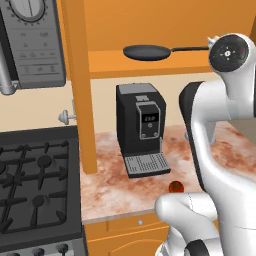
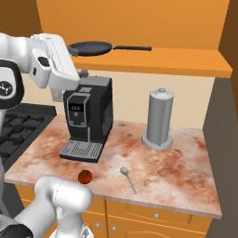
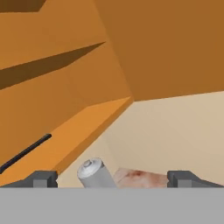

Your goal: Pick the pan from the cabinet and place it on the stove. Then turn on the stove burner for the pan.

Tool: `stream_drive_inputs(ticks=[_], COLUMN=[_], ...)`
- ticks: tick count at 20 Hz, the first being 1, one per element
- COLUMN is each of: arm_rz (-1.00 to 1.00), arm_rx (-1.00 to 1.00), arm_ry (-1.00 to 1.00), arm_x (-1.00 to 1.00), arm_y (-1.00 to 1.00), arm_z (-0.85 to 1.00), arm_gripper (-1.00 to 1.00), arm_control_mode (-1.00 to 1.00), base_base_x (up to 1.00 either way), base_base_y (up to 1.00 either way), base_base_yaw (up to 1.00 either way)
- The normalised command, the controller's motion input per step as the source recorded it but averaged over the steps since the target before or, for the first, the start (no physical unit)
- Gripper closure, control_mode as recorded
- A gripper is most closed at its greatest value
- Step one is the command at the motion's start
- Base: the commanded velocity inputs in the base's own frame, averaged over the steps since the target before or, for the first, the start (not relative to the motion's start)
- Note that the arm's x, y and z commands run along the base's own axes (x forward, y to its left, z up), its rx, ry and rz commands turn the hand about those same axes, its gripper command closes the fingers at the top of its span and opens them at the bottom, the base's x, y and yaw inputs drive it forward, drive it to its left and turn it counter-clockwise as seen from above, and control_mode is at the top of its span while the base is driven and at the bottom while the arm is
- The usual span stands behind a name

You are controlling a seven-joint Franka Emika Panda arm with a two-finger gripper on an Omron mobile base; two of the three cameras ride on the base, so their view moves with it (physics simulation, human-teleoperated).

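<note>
With its jaws wide and empty, the hand [image 3: 112,178] should approach the frying pan [image 2: 90,47] on the cabinet shelf [image 2: 176,59] level, closing on its handle [image 3: 26,152].

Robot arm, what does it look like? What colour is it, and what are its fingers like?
The arm is glossy white, made of fat rounded tubes with dark bands at the joints. One joint ends in a round black cap with small markings. Its gripper has two small, blocky dark grey fingertips. No loose cables show.
</note>
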Motion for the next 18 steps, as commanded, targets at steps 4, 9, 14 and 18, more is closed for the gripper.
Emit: stream_drive_inputs(ticks=[4,9,14,18], arm_rz=[-0.10,-0.09,-0.04,0.00], arm_rx=[-0.06,-0.02,0.00,0.00], arm_ry=[0.00,0.00,0.00,0.04], arm_x=[0.30,0.28,0.30,0.22], arm_y=[0.00,0.00,0.00,0.00], arm_z=[0.00,0.00,0.00,0.03], arm_gripper=[-1.00,-1.00,-1.00,-1.00], arm_control_mode=[-1.00,-1.00,-1.00,-1.00], base_base_x=[0.00,0.00,0.00,0.00], base_base_y=[0.00,0.00,0.00,0.00], base_base_yaw=[0.00,0.00,0.00,0.00])
